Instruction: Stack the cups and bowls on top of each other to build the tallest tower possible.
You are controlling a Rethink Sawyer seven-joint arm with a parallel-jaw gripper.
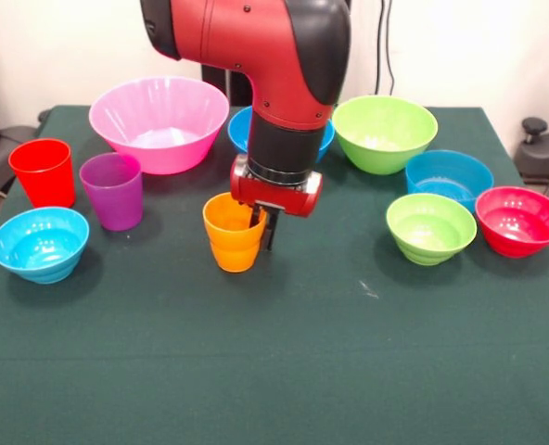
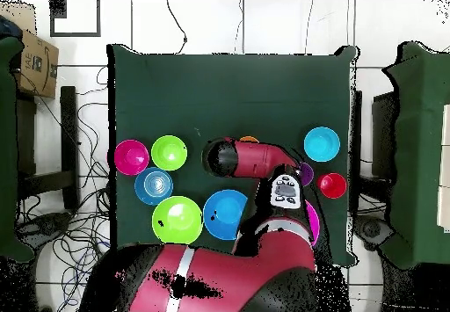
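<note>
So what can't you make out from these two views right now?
- Gripper, front view: one finger is inside the orange cup, so its grip is unclear.
- Blue bowl, front view: mostly hidden behind the arm.
- Orange cup, overhead view: only a sliver shows; the arm covers the rest.
- Pink bowl, overhead view: mostly under the arm.

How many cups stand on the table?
3: red cup at the front view's left, purple cup beside it, orange cup at the middle under the gripper. None seems hidden.

We see red arm [image 2: 250,157] over table [image 2: 228,89] centre, orange cup [image 2: 250,139] rim peeking beside it.
</note>
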